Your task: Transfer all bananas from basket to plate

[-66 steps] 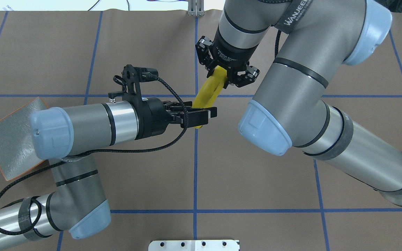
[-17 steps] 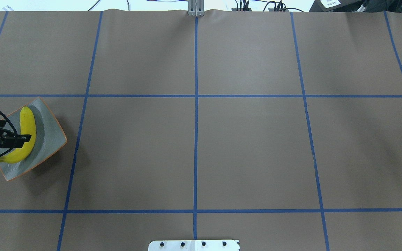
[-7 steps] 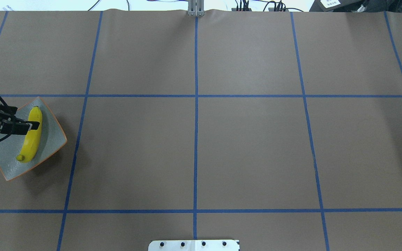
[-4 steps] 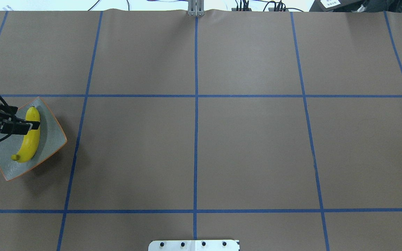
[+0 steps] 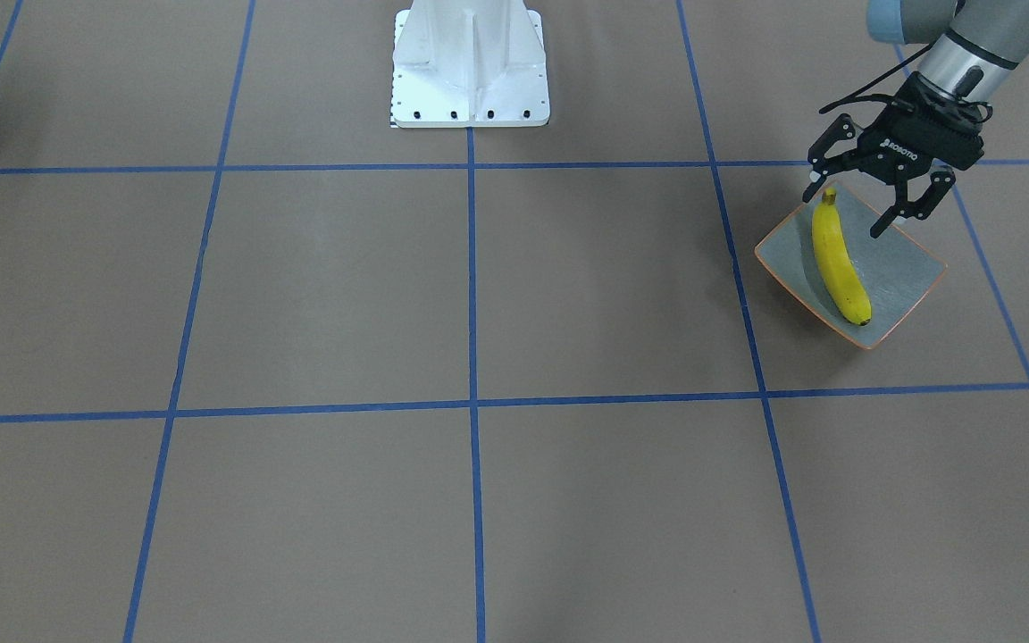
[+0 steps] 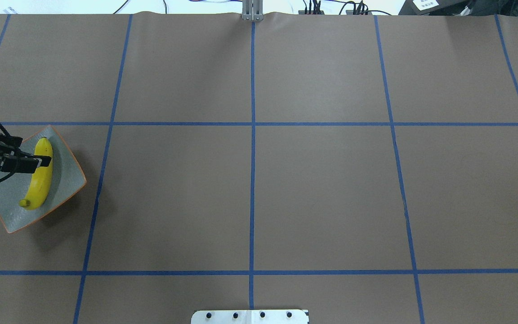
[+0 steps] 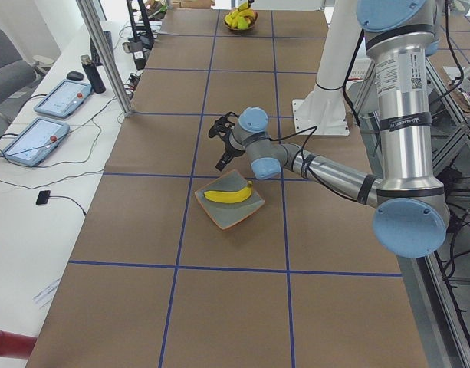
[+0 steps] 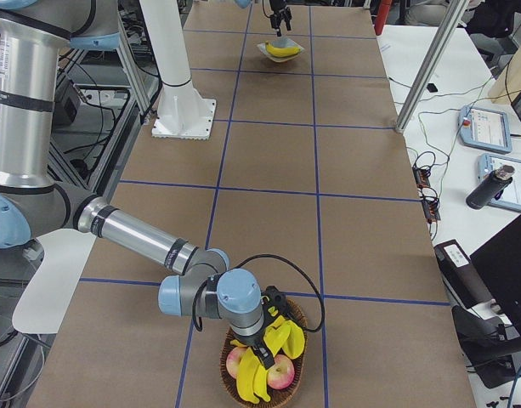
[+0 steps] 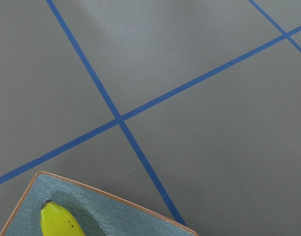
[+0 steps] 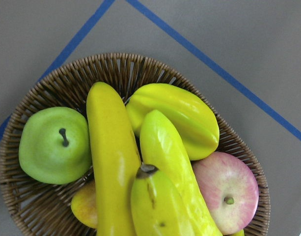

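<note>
Front-facing view: the left arm's fingers (image 5: 912, 204) hang spread apart over the plate's (image 5: 916, 254) robot-side end, gripping nothing. One banana (image 5: 839, 263) lies along the plate, free of them.

Right-side view: the basket (image 8: 301, 327) sits well apart from the plate, at the surface's (image 8: 268, 170) other end. The right arm's fingers (image 8: 262, 344) hang above its fruit; open or closed, I cannot tell.

Right wrist view: more bananas (image 10: 111, 157) lie in the basket beside apples (image 10: 52, 145).

The banana (image 5: 839, 263) is bright yellow on a speckled grey-green, orange-rimmed plate (image 5: 900, 266), and blue tape lines (image 5: 470, 286) grid the brown table (image 5: 613, 286)
</note>
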